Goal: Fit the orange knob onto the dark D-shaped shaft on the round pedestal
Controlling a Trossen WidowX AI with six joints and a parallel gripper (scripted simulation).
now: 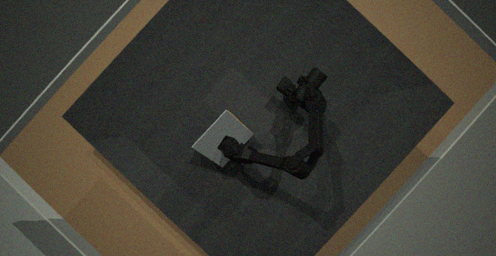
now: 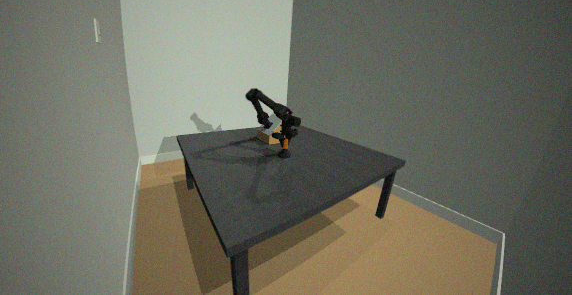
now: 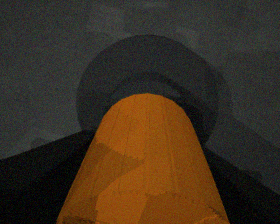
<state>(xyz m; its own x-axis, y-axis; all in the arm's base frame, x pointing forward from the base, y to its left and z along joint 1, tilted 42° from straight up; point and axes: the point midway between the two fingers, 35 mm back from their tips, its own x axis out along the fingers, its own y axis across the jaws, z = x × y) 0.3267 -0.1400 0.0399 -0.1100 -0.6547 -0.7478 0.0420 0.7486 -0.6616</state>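
Note:
The orange knob point(image 2: 285, 144) point(image 3: 146, 135) is held upright by my gripper point(image 2: 285, 137), which is shut on it; its black fingers show on both sides of the knob in the wrist view. The dark round pedestal point(image 2: 284, 155) point(image 3: 97, 82) is under the knob. In the wrist view the knob's far end covers the middle and near part of the pedestal disc. The shaft is hidden behind the knob, and I cannot tell whether its tip is in the hole. In the top view the arm hides knob and pedestal.
The dark square table point(image 1: 173, 63) point(image 2: 310, 188) carries everything. A box with a pale sloping top point(image 1: 212, 139) and wooden sides point(image 2: 270, 138) stands under the arm's base. The arm point(image 1: 316, 128) point(image 2: 272, 104) bends around from there to the pedestal.

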